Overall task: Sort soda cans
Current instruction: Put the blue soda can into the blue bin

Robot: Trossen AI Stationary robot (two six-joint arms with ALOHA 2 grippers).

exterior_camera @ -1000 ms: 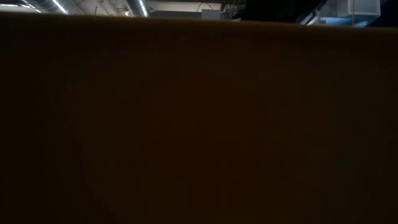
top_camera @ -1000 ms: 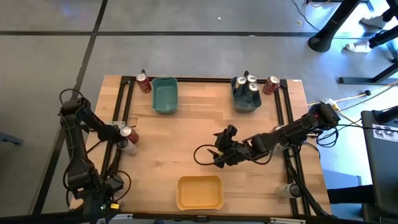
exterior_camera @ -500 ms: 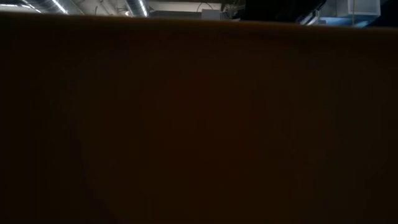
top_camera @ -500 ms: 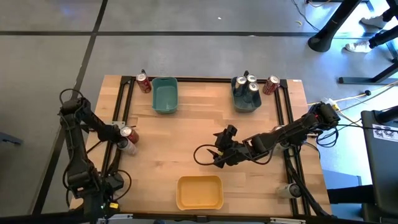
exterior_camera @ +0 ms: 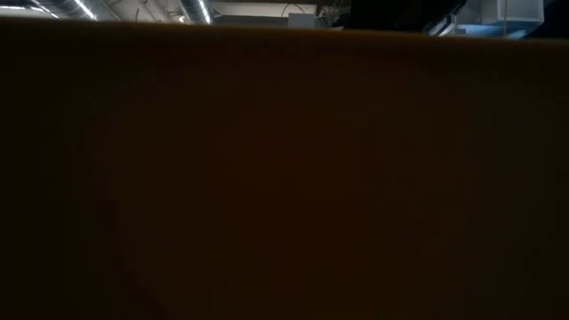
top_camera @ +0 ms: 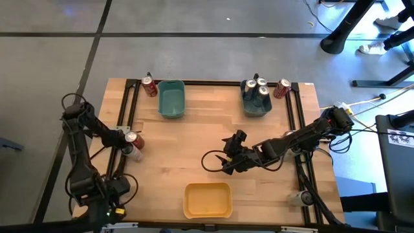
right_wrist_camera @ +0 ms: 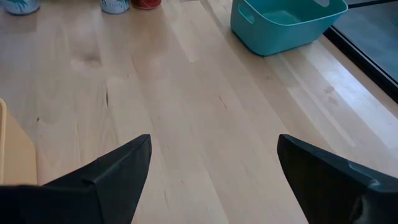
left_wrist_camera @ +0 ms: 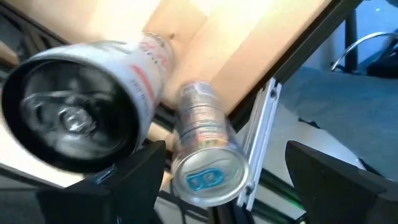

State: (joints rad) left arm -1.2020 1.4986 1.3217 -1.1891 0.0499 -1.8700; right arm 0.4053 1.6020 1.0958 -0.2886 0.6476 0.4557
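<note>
While grey floor surrounds it, wooden table (top_camera: 194,139) holds bins (top_camera: 171,98)

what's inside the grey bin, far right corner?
The grey bin holds three silver-topped cans, standing close together. Anything beneath or between them is hidden. One red can stands outside, beside it.

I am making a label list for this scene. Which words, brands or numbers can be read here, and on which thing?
None can be read.
Red-and-white can: red marks on its side, too blurred to read.
Second can: a blue mark on its end, not readable.
Cans in the grey bin and beside the teal bin: too small to read.
</note>
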